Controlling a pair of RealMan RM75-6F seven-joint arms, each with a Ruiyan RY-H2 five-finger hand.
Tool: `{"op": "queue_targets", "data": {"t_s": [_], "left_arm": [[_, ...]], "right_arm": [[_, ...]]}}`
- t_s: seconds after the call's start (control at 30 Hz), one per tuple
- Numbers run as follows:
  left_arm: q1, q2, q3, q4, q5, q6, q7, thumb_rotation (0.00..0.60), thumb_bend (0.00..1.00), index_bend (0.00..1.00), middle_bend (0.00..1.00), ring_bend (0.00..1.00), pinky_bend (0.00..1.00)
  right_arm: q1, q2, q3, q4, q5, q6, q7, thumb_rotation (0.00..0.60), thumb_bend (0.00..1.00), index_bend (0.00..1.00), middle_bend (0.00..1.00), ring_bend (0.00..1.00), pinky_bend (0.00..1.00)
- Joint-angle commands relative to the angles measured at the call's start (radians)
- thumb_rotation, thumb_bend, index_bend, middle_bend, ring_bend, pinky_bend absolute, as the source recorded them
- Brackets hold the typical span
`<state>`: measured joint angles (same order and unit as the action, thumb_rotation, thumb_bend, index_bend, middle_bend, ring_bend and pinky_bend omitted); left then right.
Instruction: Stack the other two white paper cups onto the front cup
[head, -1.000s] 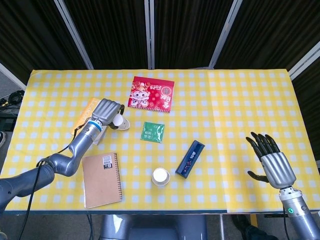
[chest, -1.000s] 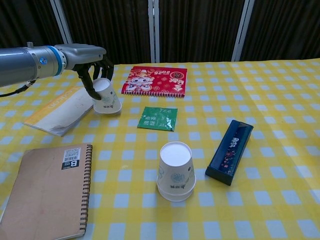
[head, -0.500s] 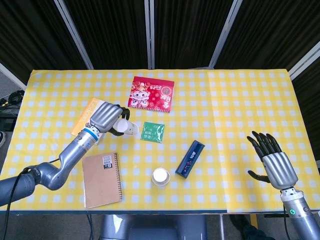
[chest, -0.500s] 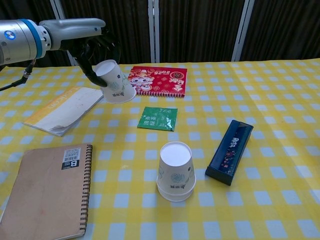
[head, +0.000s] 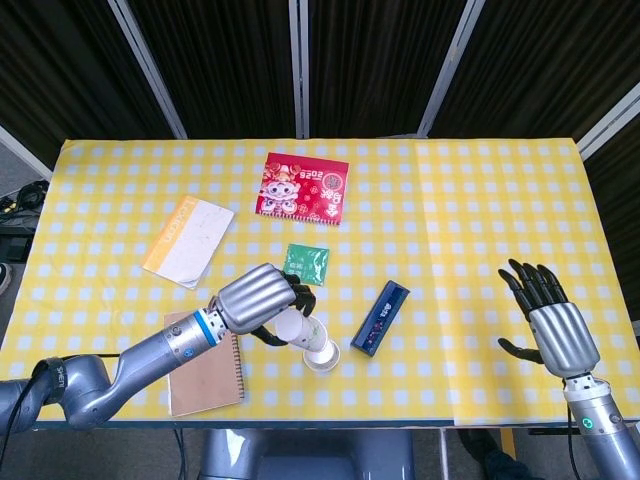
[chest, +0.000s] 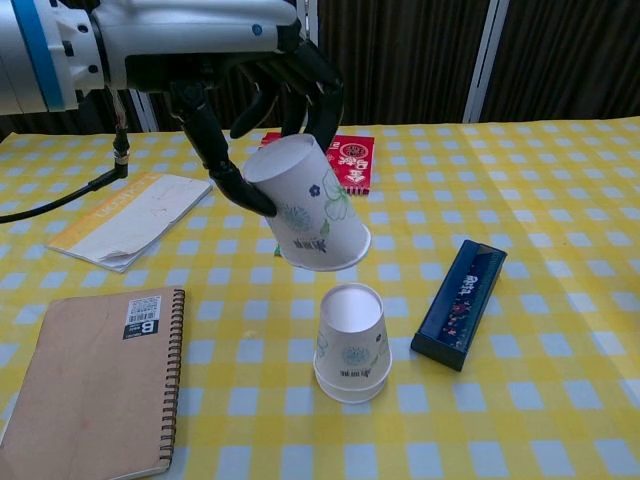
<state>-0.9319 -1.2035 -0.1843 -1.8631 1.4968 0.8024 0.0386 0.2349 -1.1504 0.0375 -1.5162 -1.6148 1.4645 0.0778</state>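
A white paper cup (chest: 351, 342) stands upside down near the table's front middle, also seen in the head view (head: 324, 355); its bottom edge shows a doubled rim. My left hand (chest: 230, 60) grips another white paper cup (chest: 308, 207), mouth down and tilted, just above and slightly left of the standing one. From the head view the left hand (head: 258, 298) and its held cup (head: 302, 331) partly overlap the standing cup. My right hand (head: 553, 325) hovers open at the front right with nothing in it, outside the chest view.
A blue box (chest: 460, 302) lies right of the standing cup. A green sachet (head: 306, 263) and a red card (head: 302, 188) lie behind it. A brown notebook (chest: 95, 385) sits at the front left, a yellow-white booklet (chest: 128, 218) further back left.
My left hand lifted the cup from beside the booklet and carried it forward and right, to just above the front cup. The right hand stayed nearly still.
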Motion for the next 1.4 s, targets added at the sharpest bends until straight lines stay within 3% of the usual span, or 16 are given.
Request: {"op": "queue_targets", "data": {"t_s": [0.03,0.43,1.03,1.27,1.33,1.4], "left_arm": [[-0.048,-0.013,0.012,-0.038,-0.011,-0.066,0.101,0.600,0.06,0.52,0.51,0.46,0.63],[-0.106,-0.093,0.018,-0.047,-0.160,-0.084,0.372,0.600,0.06,0.52,0.51,0.46,0.63],[-0.162,-0.123,0.032,-0.045,-0.309,-0.058,0.499,0.600,0.06,0.51,0.49,0.46,0.61],[-0.172,-0.132,0.051,-0.043,-0.322,-0.051,0.509,0.600,0.02,0.44,0.43,0.42,0.58],[-0.176,-0.131,0.057,-0.044,-0.330,-0.055,0.513,0.600,0.00,0.38,0.35,0.36,0.53],[-0.180,-0.130,0.061,-0.046,-0.338,-0.055,0.517,0.600,0.00,0.23,0.20,0.24,0.42]], "right_arm": [[-0.002,0.003,0.002,-0.001,0.001,0.002,0.007,0.600,0.00,0.00,0.00,0.00,0.00],[-0.008,0.015,0.011,-0.005,0.001,0.012,0.029,0.600,0.00,0.00,0.00,0.00,0.00],[-0.013,0.019,0.021,-0.007,0.008,0.011,0.036,0.600,0.00,0.00,0.00,0.00,0.00],[-0.014,0.021,0.023,-0.008,0.004,0.014,0.039,0.600,0.00,0.00,0.00,0.00,0.00],[-0.015,0.022,0.023,-0.010,0.003,0.015,0.040,0.600,0.00,0.00,0.00,0.00,0.00],[-0.016,0.023,0.023,-0.010,0.003,0.015,0.039,0.600,0.00,0.00,0.00,0.00,0.00]]}}
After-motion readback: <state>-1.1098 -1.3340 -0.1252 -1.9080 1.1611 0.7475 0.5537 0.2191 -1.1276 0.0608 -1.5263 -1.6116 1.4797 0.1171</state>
